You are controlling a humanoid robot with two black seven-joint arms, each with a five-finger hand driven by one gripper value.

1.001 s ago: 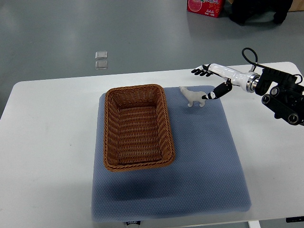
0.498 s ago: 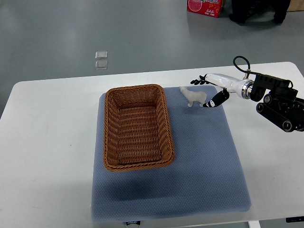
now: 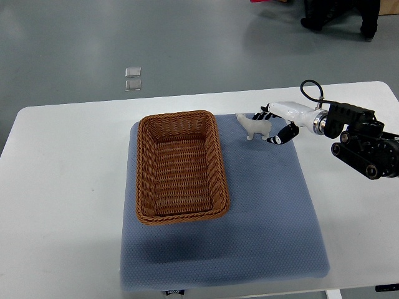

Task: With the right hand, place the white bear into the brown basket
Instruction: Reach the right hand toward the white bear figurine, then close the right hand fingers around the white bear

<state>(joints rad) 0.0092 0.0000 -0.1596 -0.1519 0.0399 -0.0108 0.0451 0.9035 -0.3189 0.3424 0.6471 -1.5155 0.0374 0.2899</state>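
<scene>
A small white bear (image 3: 254, 126) stands upright on the blue mat (image 3: 262, 205), just right of the brown wicker basket (image 3: 179, 166). My right hand (image 3: 271, 128) reaches in from the right edge and sits at the bear's rear end. Its fingers are spread around the bear's back, with the thumb (image 3: 280, 136) below and the other fingers (image 3: 260, 116) behind, and they do not close on the toy. The basket holds nothing. The left arm is out of view.
The mat lies on a white table (image 3: 62, 187). The right arm's black forearm (image 3: 365, 146) hangs over the table's right side. Grey floor lies beyond the far edge, with two small clear squares (image 3: 132, 79) on it.
The right hand has moved left and a little down, from beside the bear to closely around its rear. The bear and basket have not moved.
</scene>
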